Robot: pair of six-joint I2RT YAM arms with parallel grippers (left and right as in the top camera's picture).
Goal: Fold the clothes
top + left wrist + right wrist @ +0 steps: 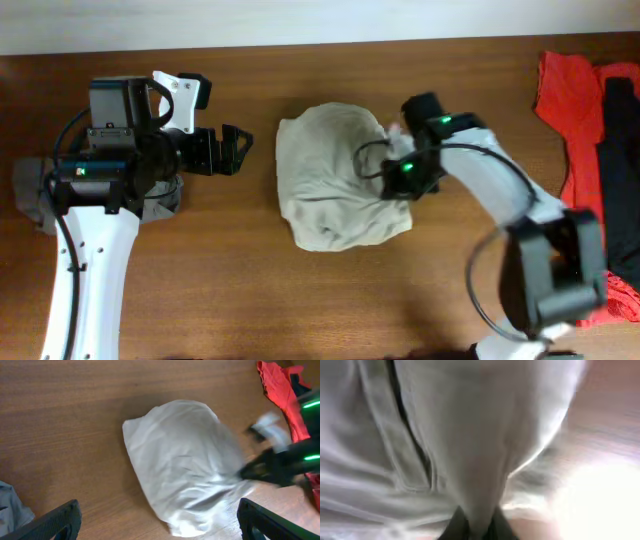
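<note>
A gray garment (30,195) lies under the left arm, behind the left gripper (238,150), whose jaws stand spread with nothing between them; the bunched beige shorts (335,190) lie on the table (200,290) just ahead of its fingertips, not touching them. The right gripper (392,170) is clenched on a fold at the shorts' right edge; a red garment (575,110) and a black garment (622,150) lie well to the right of it.

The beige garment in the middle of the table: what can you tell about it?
The beige garment is soft, cotton-looking cloth, bunched into a rounded, wrinkled heap, not yet folded flat. It lies midway along the wooden table. The right gripper pinches a fold at one edge; nothing else touches it.
</note>
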